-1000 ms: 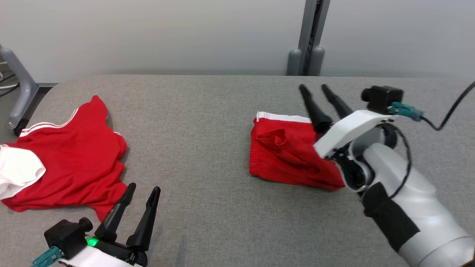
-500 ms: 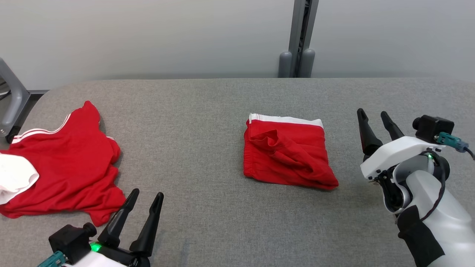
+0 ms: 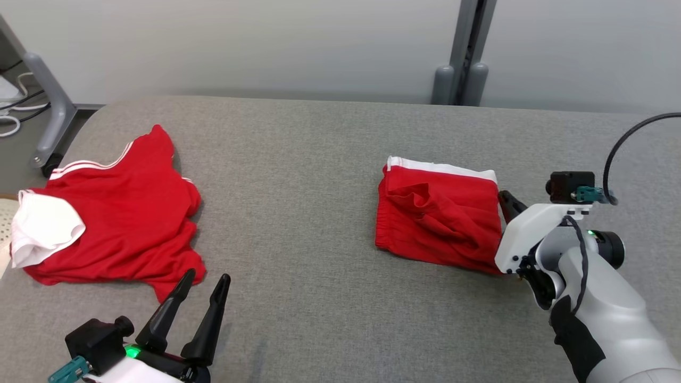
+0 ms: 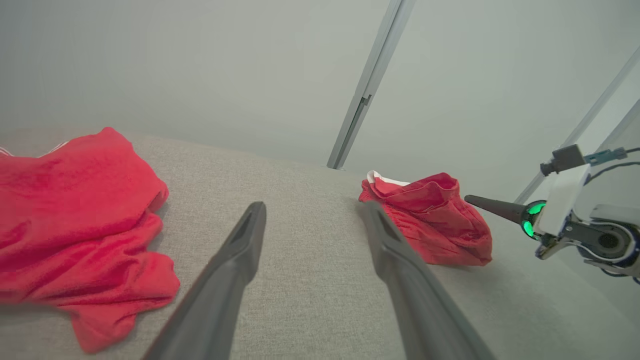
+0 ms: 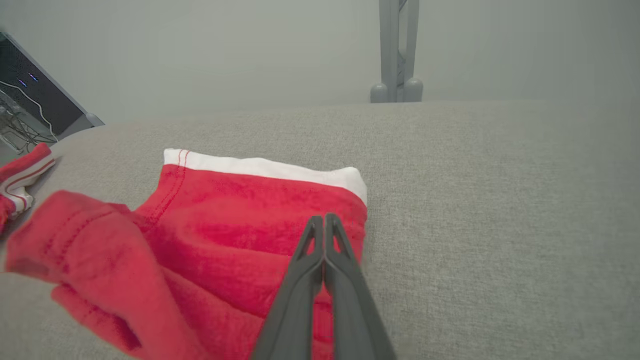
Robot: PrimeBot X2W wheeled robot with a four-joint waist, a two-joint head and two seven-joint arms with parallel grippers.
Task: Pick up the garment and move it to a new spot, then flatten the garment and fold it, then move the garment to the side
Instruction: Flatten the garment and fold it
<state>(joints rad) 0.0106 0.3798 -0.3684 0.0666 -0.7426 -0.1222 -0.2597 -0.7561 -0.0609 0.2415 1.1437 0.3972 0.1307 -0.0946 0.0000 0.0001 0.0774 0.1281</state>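
One squarish folded garment [image 3: 436,218] points its white band [image 3: 441,167] away.

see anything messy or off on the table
The folded red garment on the right is not flat: loose cloth bunches up in a ridge on its left half. The other red shirt at far left lies crumpled and unfolded.

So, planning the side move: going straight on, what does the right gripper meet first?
Most likely the folded red garment, at its right edge; the shut right gripper aims there.
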